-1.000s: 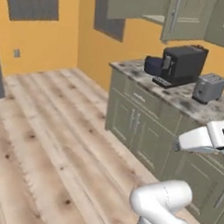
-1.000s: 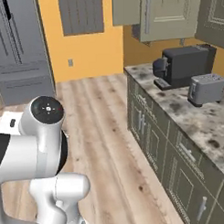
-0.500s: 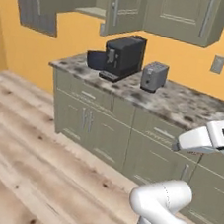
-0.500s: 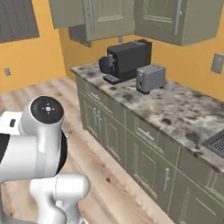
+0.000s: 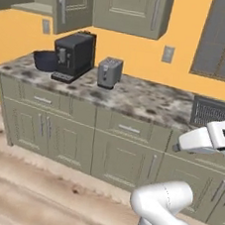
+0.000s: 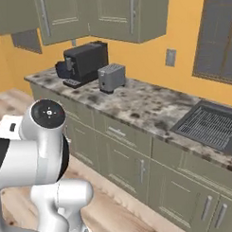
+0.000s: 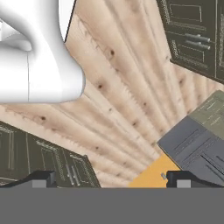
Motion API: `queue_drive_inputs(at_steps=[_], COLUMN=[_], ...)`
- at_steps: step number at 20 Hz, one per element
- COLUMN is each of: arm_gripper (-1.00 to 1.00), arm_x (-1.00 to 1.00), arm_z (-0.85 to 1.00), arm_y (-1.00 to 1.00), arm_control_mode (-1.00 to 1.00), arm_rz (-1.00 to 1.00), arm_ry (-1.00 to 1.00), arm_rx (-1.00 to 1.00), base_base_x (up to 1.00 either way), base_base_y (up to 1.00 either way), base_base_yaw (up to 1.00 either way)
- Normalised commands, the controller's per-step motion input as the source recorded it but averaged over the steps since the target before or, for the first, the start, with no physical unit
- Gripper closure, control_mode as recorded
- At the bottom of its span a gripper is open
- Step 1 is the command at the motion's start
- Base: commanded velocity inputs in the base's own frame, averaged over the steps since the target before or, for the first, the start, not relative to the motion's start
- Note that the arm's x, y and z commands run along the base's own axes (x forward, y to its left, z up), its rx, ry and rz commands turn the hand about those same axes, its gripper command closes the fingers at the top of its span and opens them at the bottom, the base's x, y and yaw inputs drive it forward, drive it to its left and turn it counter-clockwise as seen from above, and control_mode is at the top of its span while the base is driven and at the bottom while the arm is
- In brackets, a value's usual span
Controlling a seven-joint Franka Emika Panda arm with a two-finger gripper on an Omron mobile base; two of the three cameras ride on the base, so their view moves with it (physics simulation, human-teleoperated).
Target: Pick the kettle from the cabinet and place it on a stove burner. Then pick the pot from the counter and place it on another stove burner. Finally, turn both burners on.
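Hand [image 7: 111, 178] wide open, empty, pointed at the floor: arm tucked for driving. Dark navy round pot [image 5: 45, 60] sits on mottled marble worktop [image 5: 136, 98], behind black coffee machine [image 5: 74, 56]. Kettle unseen.

No text, label, brand, number or sign can be read anywhere: the coffee machine [image 5: 74, 56], the toaster [image 5: 109, 72] and the cabinet [image 5: 73, 2] fronts all show plain, unmarked surfaces.
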Motion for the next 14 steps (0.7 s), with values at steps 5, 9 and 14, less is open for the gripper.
queue_drive_inputs(at_steps=[5, 9, 14], arm_gripper=[-1.0, -1.0, -1.0], arm_x=[0.0, 0.0, 0.0], arm_z=[0.0, 0.0, 0.0], arm_y=[0.0, 0.0, 0.0], arm_control_mode=[1.0, 1.0, 1.0], arm_rz=[0.0, 0.0, 0.0], arm_ry=[0.0, 0.0, 0.0], arm_rx=[0.0, 0.0, 0.0], base_base_x=[0.06, 0.23, 0.26], base_base_y=[0.45, 0.85, 0.93], base_base_yaw=[-0.4, -0.28, -0.2])
